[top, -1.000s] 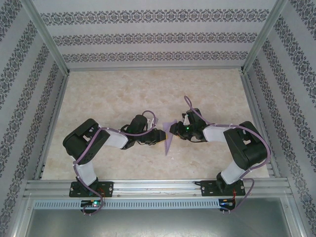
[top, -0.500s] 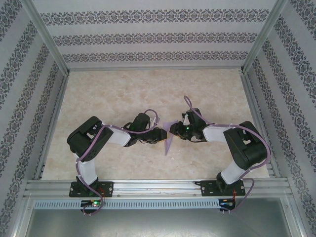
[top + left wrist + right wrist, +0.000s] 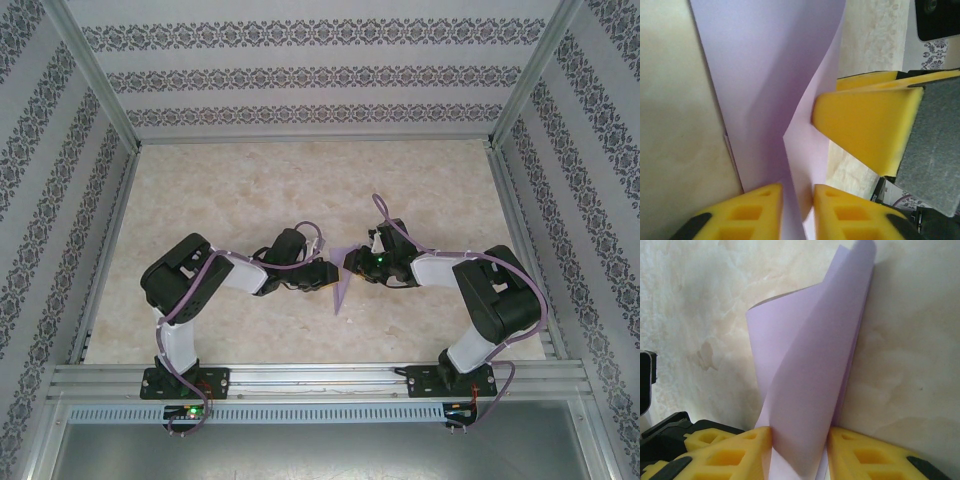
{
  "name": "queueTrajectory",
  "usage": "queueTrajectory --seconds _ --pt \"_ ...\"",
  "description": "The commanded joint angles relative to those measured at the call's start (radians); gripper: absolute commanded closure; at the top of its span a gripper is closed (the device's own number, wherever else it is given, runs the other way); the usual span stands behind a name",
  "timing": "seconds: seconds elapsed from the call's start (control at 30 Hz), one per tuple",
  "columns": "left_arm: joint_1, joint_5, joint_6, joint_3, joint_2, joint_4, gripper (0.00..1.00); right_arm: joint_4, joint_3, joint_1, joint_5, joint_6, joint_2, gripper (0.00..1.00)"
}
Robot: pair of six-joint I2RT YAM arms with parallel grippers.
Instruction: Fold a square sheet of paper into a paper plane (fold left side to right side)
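Evidently midway: the lavender sheet [image 3: 810, 390] curls over itself, with no final crease pressed flat yet. The right gripper [image 3: 800, 435] clamps the sheet's lower end. The left gripper [image 3: 797, 190] straddles its edge, and I cannot tell if it grips.

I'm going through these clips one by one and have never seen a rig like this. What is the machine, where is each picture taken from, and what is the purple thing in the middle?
These are two robot arms bolted at the near edge of a table, each ending in a two-finger gripper. The wide picture looks down from above and behind them: the left arm is on the left, the right arm on the right. The two close-ups come from cameras on the wrists, so the yellow wedges at the bottom are that arm's own fingers. The purple thing is the square sheet of paper, partly folded and standing up between the arms. The right gripper has the fold pinched between its fingers. The left gripper has paper between its fingers too, but whether it squeezes is unclear.
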Motion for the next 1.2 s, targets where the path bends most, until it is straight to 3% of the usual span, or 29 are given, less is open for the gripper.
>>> queueTrajectory --seconds 0.0,0.17,1.17 --pt "0.012 -0.002 0.019 0.018 0.012 0.013 0.85 -0.001 -0.011 0.046 0.052 -0.029 0.095 0.64" --pt "0.014 -0.02 0.022 0.005 0.002 0.009 0.92 -0.006 -0.011 0.046 0.056 -0.032 0.093 0.64" --pt "0.022 -0.064 0.035 -0.038 0.004 -0.055 0.94 0.021 0.003 0.051 0.018 -0.01 0.062 0.64"
